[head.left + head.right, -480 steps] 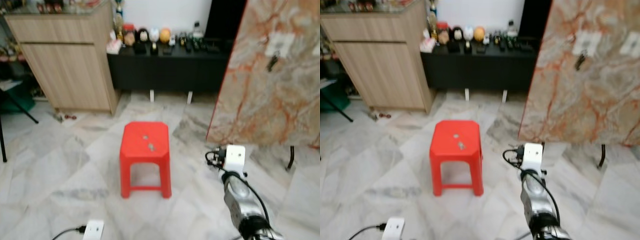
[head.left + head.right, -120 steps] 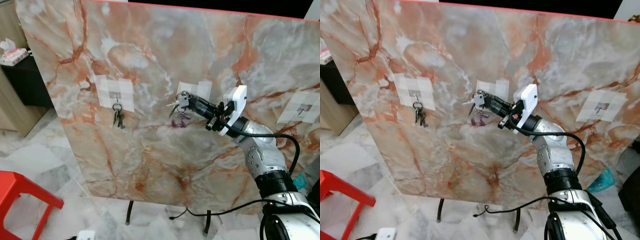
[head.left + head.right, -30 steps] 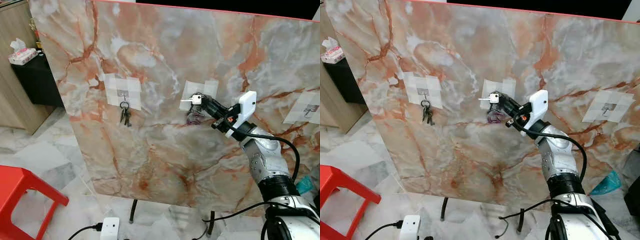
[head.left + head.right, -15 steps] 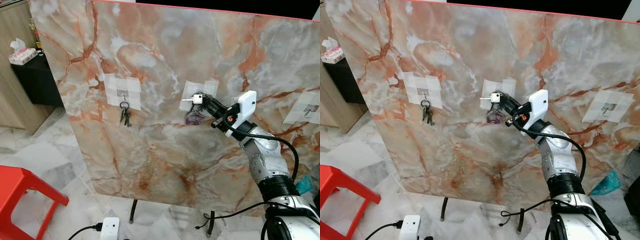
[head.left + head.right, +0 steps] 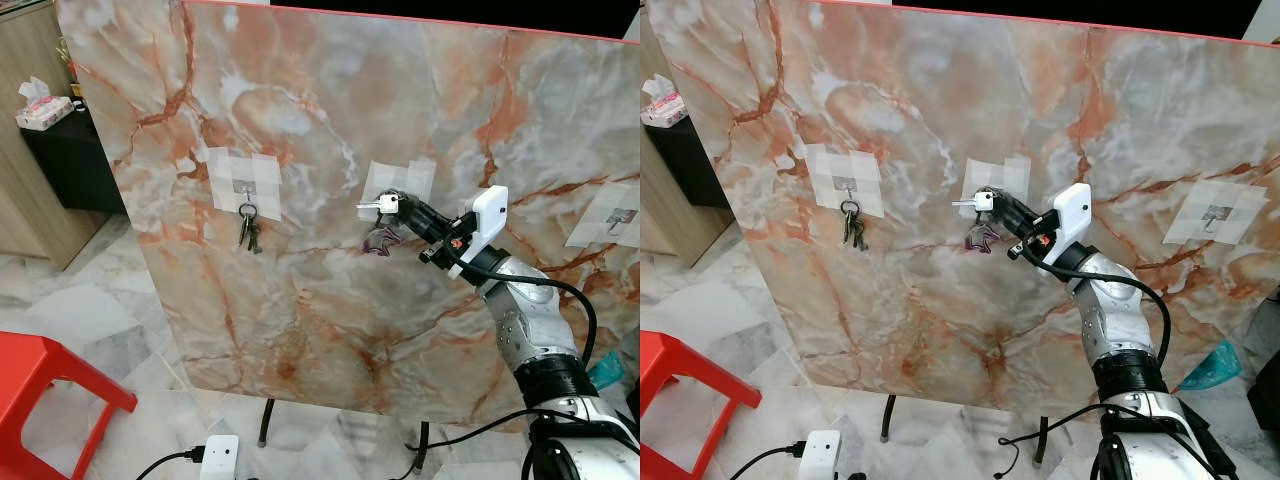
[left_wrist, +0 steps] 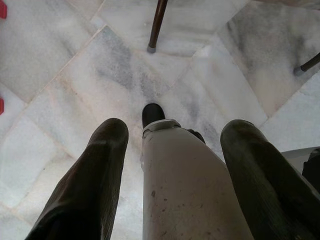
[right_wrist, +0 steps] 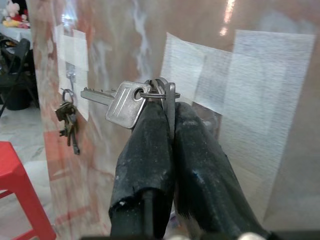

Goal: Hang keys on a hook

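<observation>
Your right gripper (image 5: 392,205) is raised against the marble board (image 5: 330,300), fingers pinched tight on the keys (image 7: 131,102) just in front of the middle taped patch (image 5: 998,178), whose hook is hidden behind them; to the robot's left another key bunch (image 5: 248,229) already hangs from the left hook (image 5: 243,187), and a third taped hook (image 5: 1213,214) sits on the right; your left gripper (image 6: 172,175) hangs over the floor with fingers spread; a red stool (image 5: 40,385) and the white camera mount of your left arm lie below.
</observation>
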Robot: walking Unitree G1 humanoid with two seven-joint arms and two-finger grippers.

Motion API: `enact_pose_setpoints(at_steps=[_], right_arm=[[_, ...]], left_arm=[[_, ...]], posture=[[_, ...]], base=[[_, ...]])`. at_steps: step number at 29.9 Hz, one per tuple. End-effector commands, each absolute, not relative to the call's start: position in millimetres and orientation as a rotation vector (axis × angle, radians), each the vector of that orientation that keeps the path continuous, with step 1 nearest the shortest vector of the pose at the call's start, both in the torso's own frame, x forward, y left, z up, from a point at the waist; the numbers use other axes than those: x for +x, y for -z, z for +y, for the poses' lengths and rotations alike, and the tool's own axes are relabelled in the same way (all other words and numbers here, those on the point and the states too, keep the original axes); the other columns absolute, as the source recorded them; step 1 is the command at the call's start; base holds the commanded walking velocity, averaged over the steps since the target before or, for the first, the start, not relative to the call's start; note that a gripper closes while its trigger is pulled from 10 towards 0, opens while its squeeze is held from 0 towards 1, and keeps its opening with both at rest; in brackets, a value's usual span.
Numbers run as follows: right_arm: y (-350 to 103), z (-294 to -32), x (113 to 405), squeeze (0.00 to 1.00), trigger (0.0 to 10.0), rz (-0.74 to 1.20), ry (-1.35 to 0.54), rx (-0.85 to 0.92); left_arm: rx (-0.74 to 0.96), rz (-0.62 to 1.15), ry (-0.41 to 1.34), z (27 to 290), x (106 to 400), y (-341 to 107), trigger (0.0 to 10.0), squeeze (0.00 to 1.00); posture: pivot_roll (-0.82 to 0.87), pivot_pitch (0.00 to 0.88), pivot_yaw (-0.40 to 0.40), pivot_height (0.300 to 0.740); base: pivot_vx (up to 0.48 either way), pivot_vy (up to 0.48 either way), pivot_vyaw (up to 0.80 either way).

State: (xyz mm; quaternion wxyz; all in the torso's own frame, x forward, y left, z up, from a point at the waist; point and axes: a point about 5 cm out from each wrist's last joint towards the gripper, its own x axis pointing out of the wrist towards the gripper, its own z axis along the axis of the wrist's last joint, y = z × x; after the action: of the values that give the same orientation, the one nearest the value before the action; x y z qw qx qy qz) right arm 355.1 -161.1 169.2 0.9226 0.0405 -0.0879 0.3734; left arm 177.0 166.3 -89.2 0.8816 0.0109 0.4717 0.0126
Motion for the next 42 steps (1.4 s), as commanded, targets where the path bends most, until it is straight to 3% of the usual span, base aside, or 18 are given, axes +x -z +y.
enact_pose_setpoints(at_steps=[1, 42], right_arm=[[-175.3, -161.4, 354.1, 0.00, 10.0, -0.201, -0.777, 0.076], [-175.7, -168.9, 355.2, 0.00, 10.0, -0.216, -0.690, 0.085]], left_arm=[[0.022, 1.018, -0.011, 163.6, 167.9, 93.7, 10.0, 0.00], [0.027, 1.019, -0.009, 164.1, 167.1, 94.0, 10.0, 0.00]], posture=[[0.00, 0.000, -0.079, 0.740], [0.00, 0.000, -0.073, 0.740]], base=[[0.000, 0.000, 0.00], [0.000, 0.000, 0.00]])
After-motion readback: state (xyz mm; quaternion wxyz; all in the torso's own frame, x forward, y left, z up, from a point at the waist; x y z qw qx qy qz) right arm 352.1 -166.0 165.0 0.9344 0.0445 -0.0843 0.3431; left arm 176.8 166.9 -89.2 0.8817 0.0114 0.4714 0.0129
